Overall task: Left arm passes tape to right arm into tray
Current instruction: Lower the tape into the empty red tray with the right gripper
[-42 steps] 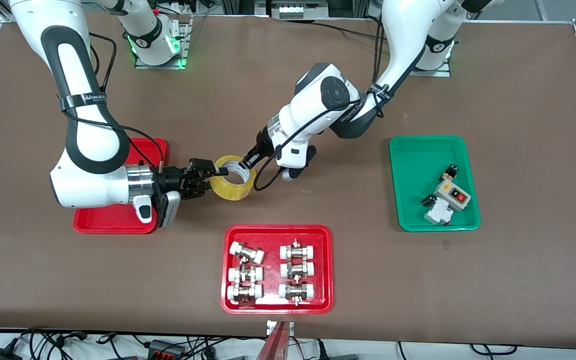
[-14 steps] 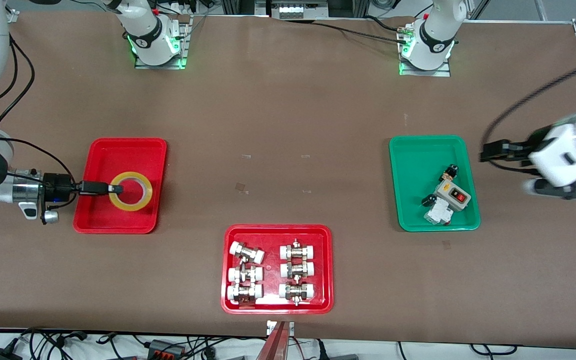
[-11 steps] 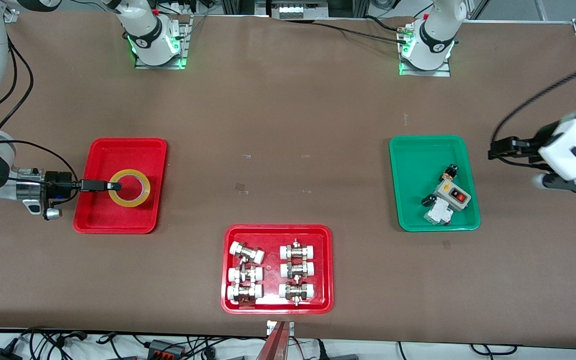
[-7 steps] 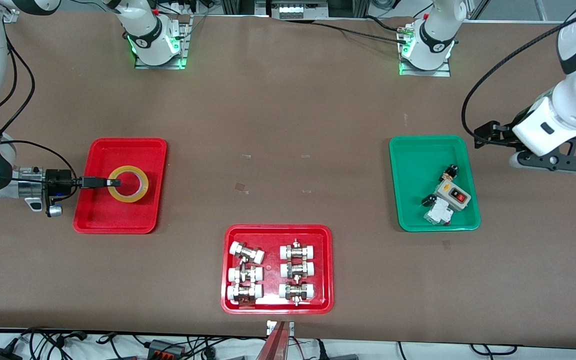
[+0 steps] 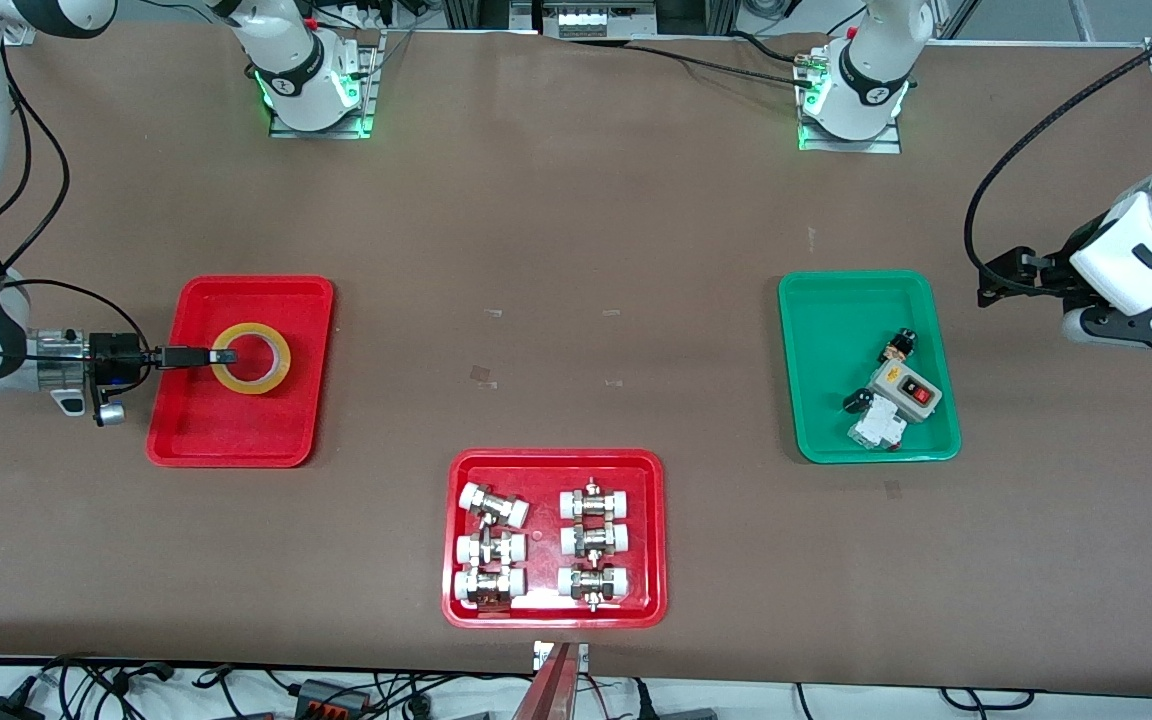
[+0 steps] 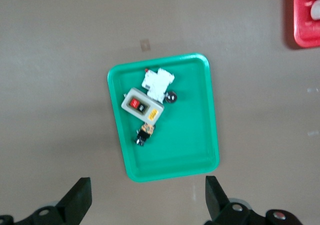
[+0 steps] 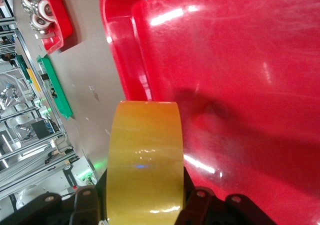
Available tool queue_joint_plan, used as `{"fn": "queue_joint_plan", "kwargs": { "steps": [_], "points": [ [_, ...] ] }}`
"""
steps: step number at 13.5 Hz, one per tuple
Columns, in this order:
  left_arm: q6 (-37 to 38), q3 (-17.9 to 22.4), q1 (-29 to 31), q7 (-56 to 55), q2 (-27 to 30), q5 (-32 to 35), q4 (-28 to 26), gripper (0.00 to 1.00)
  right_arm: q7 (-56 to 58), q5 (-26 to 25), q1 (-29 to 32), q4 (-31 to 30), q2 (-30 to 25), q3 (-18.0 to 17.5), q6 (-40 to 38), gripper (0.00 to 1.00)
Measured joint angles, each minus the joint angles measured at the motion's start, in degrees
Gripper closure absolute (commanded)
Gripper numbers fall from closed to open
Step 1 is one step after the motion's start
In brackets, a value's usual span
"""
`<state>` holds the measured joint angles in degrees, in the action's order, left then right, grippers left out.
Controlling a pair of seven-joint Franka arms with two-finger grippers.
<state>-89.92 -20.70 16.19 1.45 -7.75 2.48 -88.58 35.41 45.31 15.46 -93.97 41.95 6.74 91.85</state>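
The tape (image 5: 279, 366), a yellowish roll, is held by my right gripper (image 5: 221, 356) over the plain red tray (image 5: 236, 430) at the right arm's end of the table. In the right wrist view the black fingers (image 7: 86, 205) press both sides of the roll (image 7: 145, 150), with the tray floor (image 7: 240, 85) close under it. I cannot tell whether the roll touches the tray. My left gripper (image 5: 991, 285) is open and empty over bare table at the left arm's end, beside the green tray. Its fingers (image 6: 75, 205) stand wide apart in the left wrist view.
A red tray (image 5: 554, 460) of white-capped metal fittings sits near the front camera at mid-table. A green tray (image 5: 836, 330) holding a grey switch box (image 5: 904, 388) and small parts lies toward the left arm's end; it also shows in the left wrist view (image 6: 170, 155).
The tape went from the left gripper to the right at mid-table. The right gripper carried it over the red tray and has sunk lower. The left arm pulled back past the green tray.
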Motion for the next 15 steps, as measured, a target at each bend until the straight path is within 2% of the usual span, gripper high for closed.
{"fn": "queue_joint_plan", "kwargs": {
  "steps": [2,3,4,5,8,12,13,15],
  "points": [
    [4.2,-0.4,-0.1,-0.2,0.9,-0.3,0.3,0.00,0.6,0.0,0.1,0.1,0.4,0.0,0.5,0.78],
    [4.8,-0.4,-0.1,-0.3,1.4,-0.8,0.3,0.00,0.9,0.0,0.1,0.1,0.5,0.0,0.8,0.68],
    [5.0,-0.4,-0.1,-0.4,1.7,-1.2,0.3,0.00,1.4,0.0,0.1,0.1,0.5,0.0,0.9,0.32],
    [5.1,-0.4,-0.1,-0.4,2.1,-1.3,0.3,0.00,1.8,0.0,0.2,0.1,0.6,0.0,0.9,0.00],
    [5.1,-0.5,-0.1,-0.4,2.4,-1.4,0.3,0.00,2.6,-0.3,0.6,0.1,0.9,0.0,0.9,0.00],
    [4.6,-0.4,-0.8,-0.5,2.7,-1.4,0.3,0.00,2.7,-7.8,0.4,0.9,0.7,-0.5,3.2,0.00],
    [4.5,0.7,-2.6,-0.6,3.1,-1.4,0.3,0.00,2.7,-10.0,0.1,1.1,0.3,-0.7,4.1,0.00],
    [4.5,6.3,-8.9,-1.5,3.7,-1.4,0.1,0.00,2.7,-14.1,-1.6,1.8,-1.1,-0.9,5.1,0.00]
  ]
}}
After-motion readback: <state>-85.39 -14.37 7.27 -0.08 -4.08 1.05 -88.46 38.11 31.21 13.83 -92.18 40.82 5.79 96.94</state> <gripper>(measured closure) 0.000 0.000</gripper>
